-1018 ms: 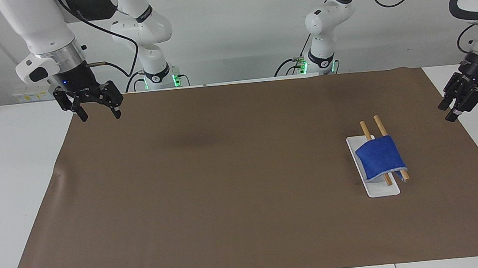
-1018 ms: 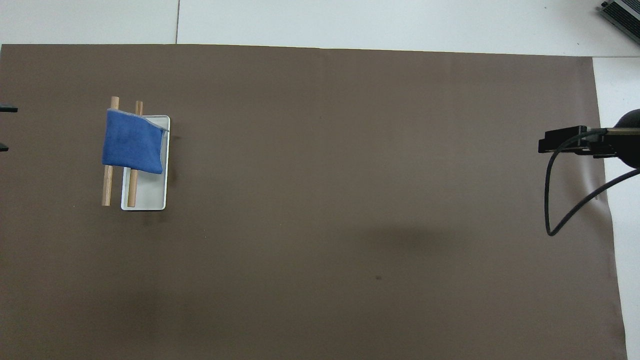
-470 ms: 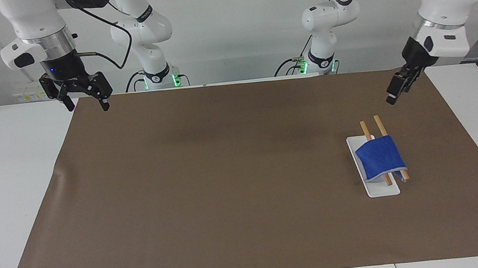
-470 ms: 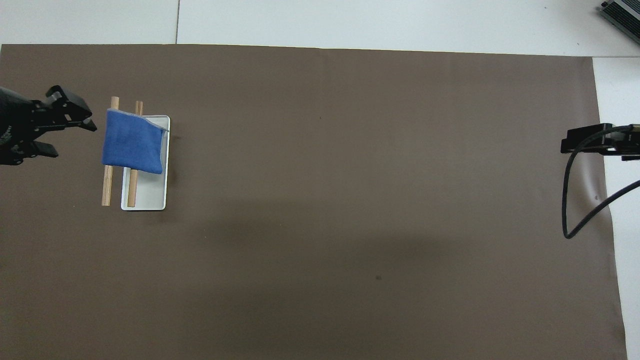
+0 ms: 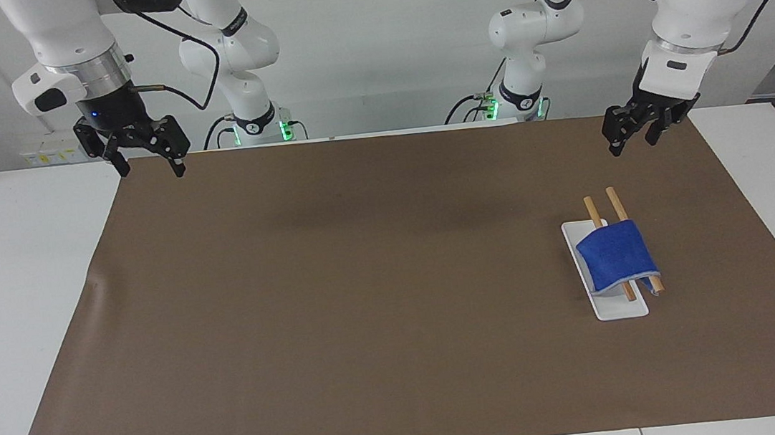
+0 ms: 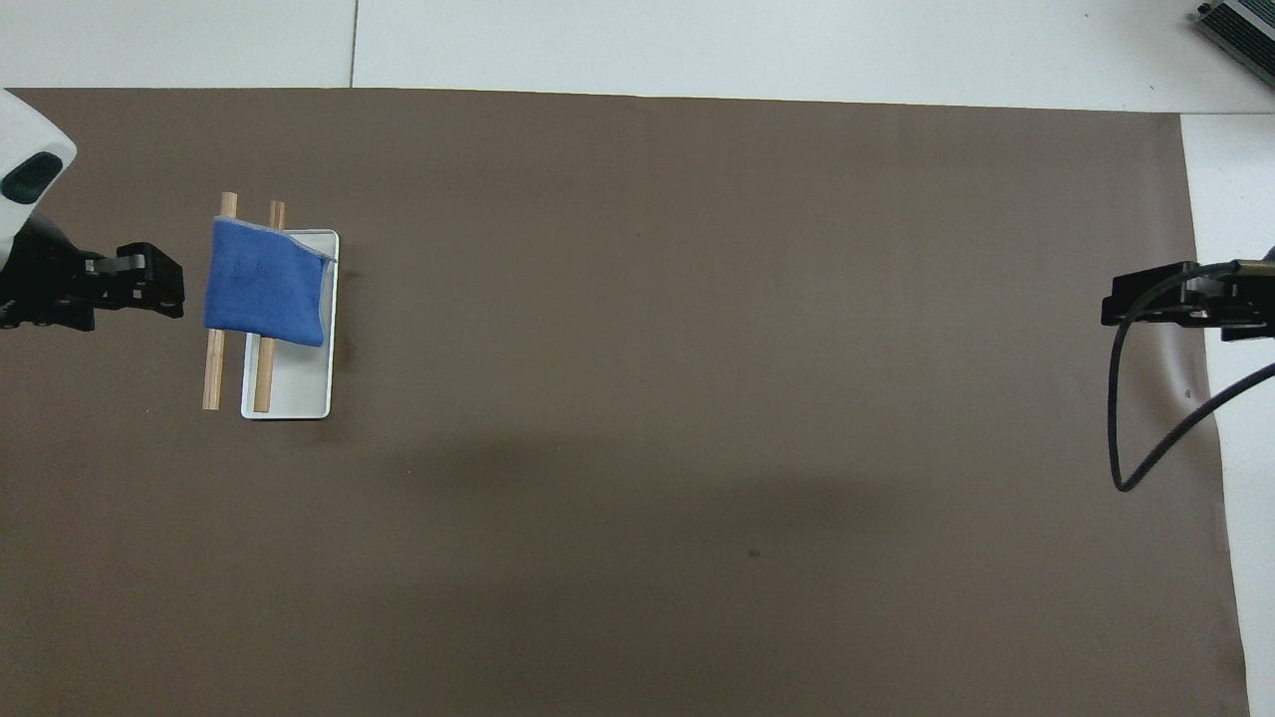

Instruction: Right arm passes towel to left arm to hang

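Facing view: towel (image 5: 614, 253) hangs over two rods (image 5: 616, 211) on a white tray (image 5: 617, 309), toward the left arm's end of the mat (image 5: 366, 284). Left gripper (image 5: 632, 135) is up in the air over the mat, clear of the towel, fingers apart, empty. Right gripper (image 5: 150, 164) is over the mat's corner, well apart from the towel, fingers spread, empty.

Overhead view: towel (image 6: 264, 294) covers the rods' (image 6: 212, 373) farther half. Left gripper (image 6: 159, 296) is just beside the towel; right gripper (image 6: 1121, 304) is at the mat's (image 6: 697, 349) edge.

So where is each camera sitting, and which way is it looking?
Facing view: high across the table, looking at both white robot arms; right gripper and left gripper hang in the air.
Overhead view: high above the robots' end, looking steeply down; only the grippers, one cable and a bit of the left arm show.
Both show the small bright blue towel draped over two wooden rods on a white tray.
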`<state>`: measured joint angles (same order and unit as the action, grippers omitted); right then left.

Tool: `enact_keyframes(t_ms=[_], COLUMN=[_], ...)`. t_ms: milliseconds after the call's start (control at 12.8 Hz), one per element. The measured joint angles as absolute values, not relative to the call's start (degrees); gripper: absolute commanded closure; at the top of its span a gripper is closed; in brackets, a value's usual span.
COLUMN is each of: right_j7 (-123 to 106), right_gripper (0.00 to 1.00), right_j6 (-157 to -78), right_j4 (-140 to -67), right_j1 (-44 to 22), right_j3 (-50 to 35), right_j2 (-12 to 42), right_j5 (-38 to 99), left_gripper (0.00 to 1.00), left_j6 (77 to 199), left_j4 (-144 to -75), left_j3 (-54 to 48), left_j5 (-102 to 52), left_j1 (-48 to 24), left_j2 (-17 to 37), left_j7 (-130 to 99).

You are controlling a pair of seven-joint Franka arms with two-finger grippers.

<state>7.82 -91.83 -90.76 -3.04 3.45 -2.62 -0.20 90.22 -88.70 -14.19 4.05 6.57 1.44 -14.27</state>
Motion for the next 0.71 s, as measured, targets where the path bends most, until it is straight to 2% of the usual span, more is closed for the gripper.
enact_keyframes(t_ms=[392,470,705], right_j7=[7.83,7.84,8.59], right_gripper=[0.0,0.0,0.0], right_j6=[-92.3,-92.9,-93.52], right_j4=[-91.98,-92.07,-92.29], right_j1=[-2.17,-2.18,-2.24], right_j3=[3.87,3.84,3.5], right_j2=[-2.76,-2.78,-2.78], right_j5=[1.92,1.92,-0.17], left_gripper=[0.24,0.0,0.0], left_j6=[90.17,90.17,90.17], left_j4=[-88.88,-88.97,-89.72], left_j3=[-13.78,-13.86,-14.22], left_j5=[3.89,3.14,1.63], left_j1=[7.55,7.55,7.43], left_j2=[1.43,1.43,1.19], left_j7=[-7.58,-6.48,-5.7])
